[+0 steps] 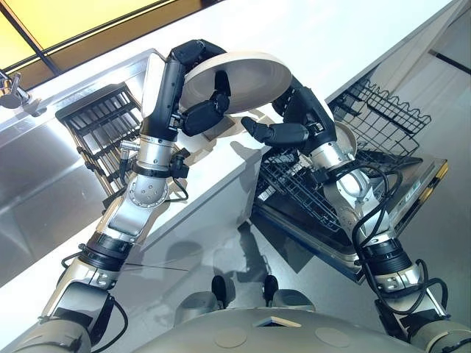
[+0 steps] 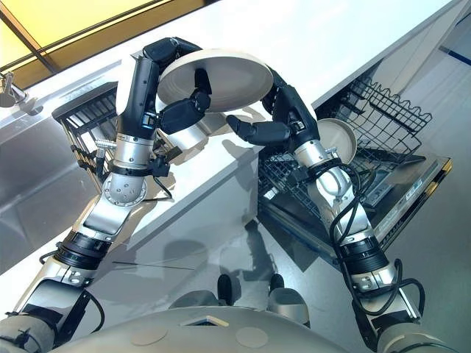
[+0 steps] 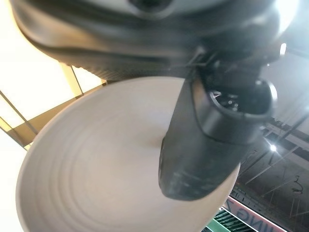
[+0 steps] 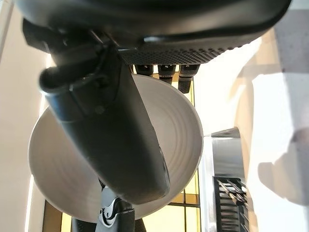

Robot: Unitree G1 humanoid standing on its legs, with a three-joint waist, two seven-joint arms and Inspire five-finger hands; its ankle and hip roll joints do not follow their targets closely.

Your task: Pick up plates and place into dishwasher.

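Note:
A cream plate (image 1: 235, 77) hangs tilted above the white counter (image 1: 331, 37), between both hands. My left hand (image 1: 206, 110) is shut on its left rim, thumb on the inner face and fingers curled over the top edge; the left wrist view shows the thumb lying across the plate (image 3: 96, 159). My right hand (image 1: 302, 110) is at the plate's right rim. Its fingers reach behind the plate and its straight thumb stands a little off the inner face, as the right wrist view shows over the plate (image 4: 178, 130). A second cream plate (image 1: 346, 136) stands in the dishwasher's lower rack (image 1: 309, 198).
The dishwasher door (image 1: 412, 191) lies open at the right, with the upper wire rack (image 1: 390, 110) pulled out behind it. A dark dish rack (image 1: 103, 118) stands in the steel sink (image 1: 44, 169) at the left.

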